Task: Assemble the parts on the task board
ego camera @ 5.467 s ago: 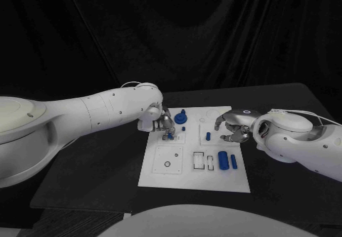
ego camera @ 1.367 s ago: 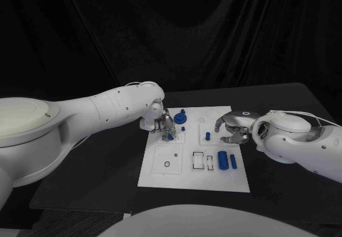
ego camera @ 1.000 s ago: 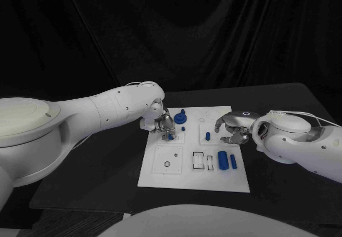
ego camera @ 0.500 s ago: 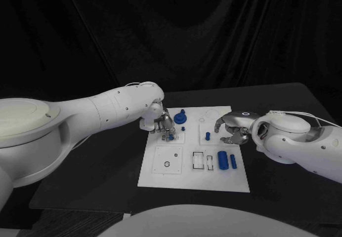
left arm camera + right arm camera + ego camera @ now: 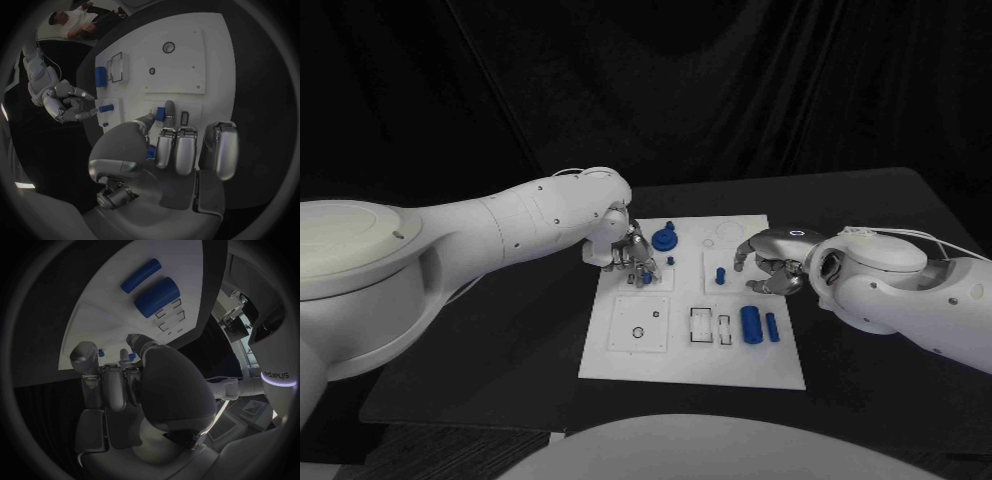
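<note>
The white task board [image 5: 678,352] lies mid-table. My left hand [image 5: 629,256] hovers over its far left corner and pinches a small blue part [image 5: 160,114] between thumb and fingertip, close to the board. My right hand [image 5: 770,268] sits at the board's far right edge with its fingers curved and apart and nothing in them, just beside a short blue peg [image 5: 720,274] that stands on the board. In the left wrist view this peg [image 5: 106,108] is right at the right hand's [image 5: 65,102] fingertips. A round blue part [image 5: 666,238] rests near the far edge.
Two blue cylinders, a thick one [image 5: 753,325] and a thin one [image 5: 773,327], lie side by side on the board's right near part. Rectangular slots [image 5: 711,326] and a small round hole [image 5: 638,332] sit left of them. The black table [image 5: 488,370] surrounds the board.
My left hand has shifted slightly over the far left corner, with the small blue part staying at its fingertips. The right hand has stayed beside the peg.
</note>
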`<state>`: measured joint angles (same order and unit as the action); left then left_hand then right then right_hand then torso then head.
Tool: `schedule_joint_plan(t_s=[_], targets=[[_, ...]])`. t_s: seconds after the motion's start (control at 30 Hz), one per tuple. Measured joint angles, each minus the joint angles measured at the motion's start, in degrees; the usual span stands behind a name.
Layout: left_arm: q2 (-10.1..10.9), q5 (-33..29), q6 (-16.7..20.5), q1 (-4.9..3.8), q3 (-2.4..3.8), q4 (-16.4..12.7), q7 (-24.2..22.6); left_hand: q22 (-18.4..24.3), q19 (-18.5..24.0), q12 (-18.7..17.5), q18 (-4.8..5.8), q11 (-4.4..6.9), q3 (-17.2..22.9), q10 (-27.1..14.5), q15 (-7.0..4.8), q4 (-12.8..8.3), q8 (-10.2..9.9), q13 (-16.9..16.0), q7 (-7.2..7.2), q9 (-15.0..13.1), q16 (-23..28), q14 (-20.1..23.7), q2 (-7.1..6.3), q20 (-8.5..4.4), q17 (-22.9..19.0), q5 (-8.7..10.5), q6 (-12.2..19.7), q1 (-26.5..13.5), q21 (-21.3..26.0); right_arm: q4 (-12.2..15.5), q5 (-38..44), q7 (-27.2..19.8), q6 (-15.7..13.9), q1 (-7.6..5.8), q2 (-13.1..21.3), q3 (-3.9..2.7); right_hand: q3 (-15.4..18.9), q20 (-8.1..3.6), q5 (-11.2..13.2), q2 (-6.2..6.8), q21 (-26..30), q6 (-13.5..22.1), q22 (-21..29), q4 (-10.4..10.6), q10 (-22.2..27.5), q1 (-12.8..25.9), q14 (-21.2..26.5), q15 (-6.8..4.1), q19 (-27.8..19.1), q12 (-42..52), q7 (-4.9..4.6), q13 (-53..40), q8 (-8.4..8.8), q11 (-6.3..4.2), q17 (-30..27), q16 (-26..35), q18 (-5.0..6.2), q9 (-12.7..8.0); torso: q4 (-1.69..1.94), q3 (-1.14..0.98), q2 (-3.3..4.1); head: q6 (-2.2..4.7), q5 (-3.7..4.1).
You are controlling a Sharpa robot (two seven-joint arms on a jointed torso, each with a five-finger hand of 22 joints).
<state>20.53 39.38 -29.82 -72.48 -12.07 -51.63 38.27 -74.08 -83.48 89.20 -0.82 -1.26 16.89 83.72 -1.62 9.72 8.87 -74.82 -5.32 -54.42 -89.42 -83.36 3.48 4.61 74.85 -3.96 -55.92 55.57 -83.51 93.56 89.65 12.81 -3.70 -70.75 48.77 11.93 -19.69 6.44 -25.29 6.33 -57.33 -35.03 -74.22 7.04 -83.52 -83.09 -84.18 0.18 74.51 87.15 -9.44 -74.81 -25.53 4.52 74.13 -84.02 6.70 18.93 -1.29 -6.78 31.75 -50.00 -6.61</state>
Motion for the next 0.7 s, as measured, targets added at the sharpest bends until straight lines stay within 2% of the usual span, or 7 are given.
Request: schedule_joint_plan(t_s=[0.07,0.27,0.3,0.33,0.47,0.53,0.7], targets=[[0.0,0.0,0.0,0.0,0.0,0.0,0.0,0.0,0.0,0.0,0.0,0.0,-1.2,0.0,0.0,1.2,0.0,0.0,0.0,0.0,0.0,0.0,-0.16,0.0,0.0,0.45,0.0,-1.0,0.0,0.0,0.0,0.0,0.0,0.02,0.0,0.0,0.0,0.0,0.0,0.0,0.0,0.0,0.0,0.0,0.0,0.0,0.0,0.0,0.0,0.0,0.0,0.0,0.0,0.0,0.0,0.0,0.0,0.0,-0.01,0.0,0.0,0.0,-0.02],[0.2,-0.1,0.0,0.01,0.01,-0.1,0.0,0.0,0.0,0.0,0.0,0.0,-2.3,0.0,0.0,2.3,0.0,0.0,0.01,0.0,0.0,0.0,-0.1,0.0,0.0,0.45,0.0,-2.4,0.0,0.0,0.0,0.0,0.0,0.05,0.0,0.0,0.0,0.0,0.0,0.0,0.4,0.0,0.0,0.0,0.0,0.0,0.0,0.0,0.0,0.0,0.0,0.0,0.0,0.0,0.0,0.0,0.0,0.0,-0.01,0.0,0.0,0.0,-0.05],[0.2,-0.1,0.0,0.01,0.01,-0.1,0.0,0.0,0.0,0.0,0.0,0.0,-2.3,0.0,0.0,2.3,0.0,0.0,0.02,0.0,0.0,0.0,-0.54,0.0,0.0,0.45,0.0,-3.1,0.0,0.0,0.0,0.0,0.0,0.06,0.0,0.0,0.0,0.0,0.0,0.0,0.4,0.0,0.0,0.0,0.0,0.0,0.0,0.0,0.0,0.0,0.0,0.0,0.0,0.0,0.0,0.0,0.0,0.0,-0.01,0.0,0.0,0.0,-0.05],[0.2,-0.1,0.0,0.01,0.01,-0.1,0.0,0.0,0.0,0.0,0.0,0.0,-3.5,0.0,0.0,3.5,0.0,0.0,0.02,0.0,0.0,0.0,-0.69,0.0,0.0,0.45,0.0,-3.2,0.0,0.0,0.0,0.0,0.0,0.06,0.0,0.0,0.0,0.0,0.0,0.0,0.4,0.0,0.0,0.0,0.0,0.0,0.0,0.0,0.0,0.0,0.0,0.0,0.0,0.0,0.0,0.0,0.0,0.0,-0.01,0.0,0.0,0.0,-0.05],[0.4,-0.1,0.1,0.03,0.0,-0.4,0.1,0.0,0.0,0.0,0.0,0.02,-3.6,0.0,0.0,3.6,-0.2,0.0,0.4,-0.1,0.0,0.0,-0.63,0.0,0.0,0.45,-0.4,-3.3,0.0,0.0,0.0,0.0,0.0,0.08,0.1,0.0,0.0,0.0,0.0,0.0,0.4,0.0,0.0,0.0,0.0,0.0,0.0,0.0,0.0,0.0,0.0,0.0,0.0,0.0,0.0,0.0,0.0,0.0,-0.02,0.0,0.0,0.0,-0.02],[0.5,-0.1,0.2,0.03,0.0,-0.5,0.1,0.0,0.0,0.0,0.01,0.02,-6.2,0.0,-0.01,4.6,-0.2,0.0,0.4,-0.1,0.0,0.0,-0.92,-0.01,0.0,0.45,-0.4,-4.5,0.0,0.0,0.0,0.0,0.0,0.1,0.1,0.0,0.0,0.0,0.0,0.0,0.4,0.0,0.0,0.0,0.0,0.0,0.0,0.0,0.0,0.0,0.0,0.0,0.0,0.0,0.0,0.0,0.0,0.0,-0.02,0.0,0.0,0.0,-0.06],[0.8,0.0,0.6,0.03,0.0,-1.0,0.1,0.0,0.0,0.0,0.01,0.03,-7.4,0.0,-0.01,5.9,-0.2,0.0,0.4,-1.7,0.0,0.0,-0.91,-0.01,0.0,0.45,-0.4,-4.5,0.0,0.0,0.0,0.0,0.0,0.13,0.1,0.0,0.0,0.0,0.0,0.0,0.4,0.0,0.0,0.0,0.0,0.0,0.0,0.0,0.0,0.0,0.0,0.0,0.0,0.0,0.0,0.0,0.0,0.0,-0.02,0.01,-0.01,0.0,-0.07]])
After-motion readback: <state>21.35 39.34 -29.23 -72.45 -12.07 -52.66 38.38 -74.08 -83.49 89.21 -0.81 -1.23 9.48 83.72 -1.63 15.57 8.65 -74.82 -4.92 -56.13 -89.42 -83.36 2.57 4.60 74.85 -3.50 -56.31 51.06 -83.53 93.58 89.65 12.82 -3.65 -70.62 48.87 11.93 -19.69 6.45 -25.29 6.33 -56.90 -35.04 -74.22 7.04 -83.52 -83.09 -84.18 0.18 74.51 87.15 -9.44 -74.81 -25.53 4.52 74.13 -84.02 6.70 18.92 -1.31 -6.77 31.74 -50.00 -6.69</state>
